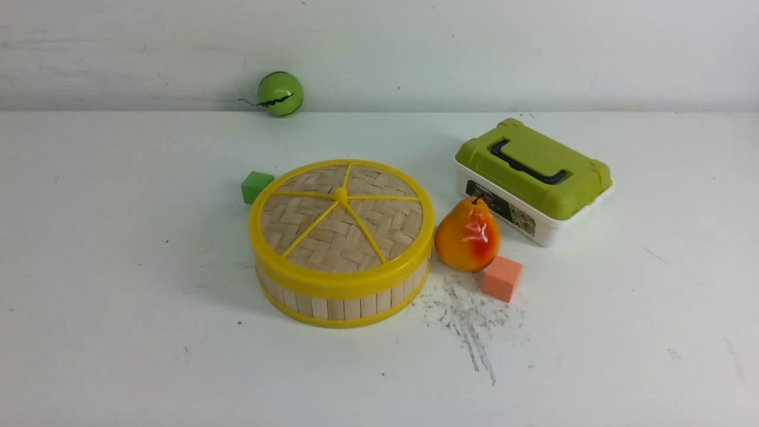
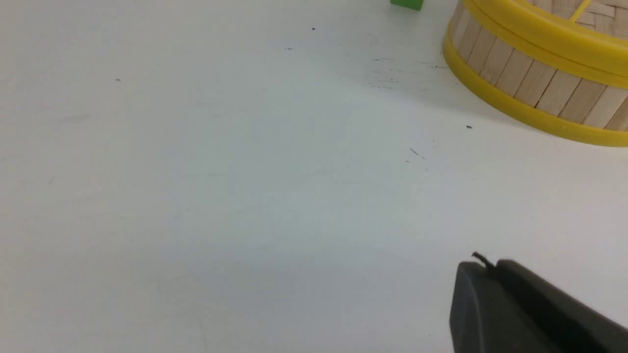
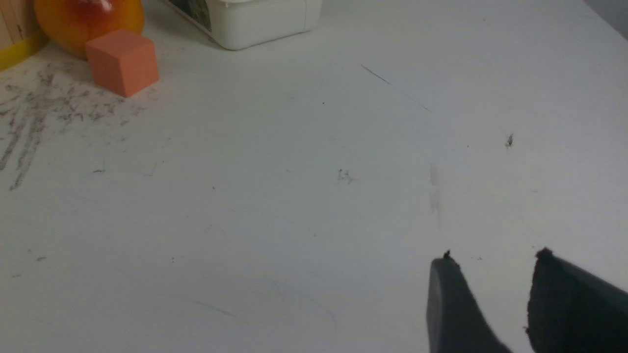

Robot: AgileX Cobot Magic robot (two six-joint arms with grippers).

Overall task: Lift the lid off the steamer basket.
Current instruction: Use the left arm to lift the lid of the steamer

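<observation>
Yellow plastic rimmed the lid (image 1: pixel 341 222), which sat flat and closed on the steamer basket (image 1: pixel 338 305) at the middle of the white tabletop (image 1: pixel 118 267), its five spokes meeting at the centre knob. No writing showed on either.

The only print in the scene was a dark label (image 1: pixel 501 207) on the near side of the white box (image 1: pixel 551 228), to the right and further back under its green lid (image 1: pixel 533 169) with a dark handle; the lettering was too small to read.

A pear (image 1: pixel 467 236) stood just beside the basket's right edge, whether touching I could not tell. An orange cube (image 1: pixel 501 279) stood just beside the pear on its near right. Grey scuff marks (image 1: pixel 468 320) streaked the surface near them. A green cube (image 1: pixel 256 186) sat close to the basket's far left rim, and a green striped ball (image 1: pixel 280 93) rested at the far edge against the wall (image 1: pixel 474 47).

Bare tabletop ran wide to the left of the basket and along the whole near side; the right side was crowded close in, then opened out beyond the box.

In the left wrist view the left fingers (image 2: pixel 483 294) were pressed together with nothing between them, well apart from the basket wall. In the right wrist view the right fingers (image 3: pixel 451 299) stood parted and empty above bare surface, well apart from the orange cube
</observation>
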